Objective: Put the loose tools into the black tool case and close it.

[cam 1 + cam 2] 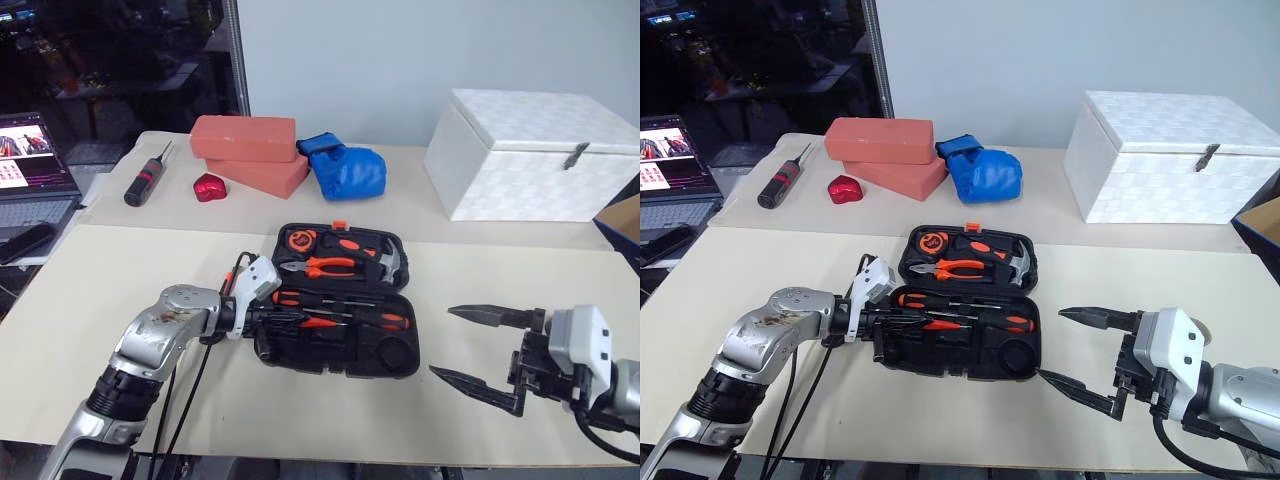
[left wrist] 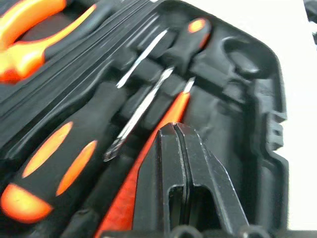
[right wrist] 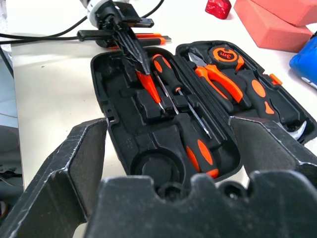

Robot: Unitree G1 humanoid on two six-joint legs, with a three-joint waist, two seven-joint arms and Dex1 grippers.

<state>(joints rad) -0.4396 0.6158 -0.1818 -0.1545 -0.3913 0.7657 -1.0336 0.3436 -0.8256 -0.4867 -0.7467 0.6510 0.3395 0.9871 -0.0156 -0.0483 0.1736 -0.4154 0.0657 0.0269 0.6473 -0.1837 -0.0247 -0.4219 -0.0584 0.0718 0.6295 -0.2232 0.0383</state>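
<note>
You have one black tool case (image 1: 345,300) lying open on the near tabletop (image 1: 90,300), just ahead of the robot and between its two arms. Its far half holds one tape measure (image 1: 299,239), one pair of orange-handled pliers (image 1: 325,266) and one hammer (image 1: 385,258); an orange latch (image 1: 339,225) sits on the far edge. The near half holds two screwdrivers with orange-and-black handles (image 1: 385,320) and one small all-orange screwdriver (image 3: 148,85) lying beside them.

Your left gripper (image 1: 285,318) reaches into the near half from the case's left end, its two black fingers pressed together with nothing between them, the tips lying over the all-orange screwdriver. Your right gripper (image 1: 462,345) hovers off the right end of the case with its fingers spread wide and empty, well apart from the tools.

The right wrist view gives you something more clearly than the head views do: one more slim orange-and-black tool (image 3: 148,36) lying on the table just outside the case, behind the left gripper; you cannot tell from here which tool it is. The left wrist view gives you the shut fingertips (image 2: 171,148) up close, over the orange shaft and next to two steel shafts.

Farther out, on the rear table, you can count two salmon blocks (image 1: 250,150) stacked, one blue glove (image 1: 345,168), one small red object (image 1: 209,187), one black-and-red screwdriver (image 1: 146,178) and one white box (image 1: 530,155). A laptop (image 1: 30,170) sits at the far left.
</note>
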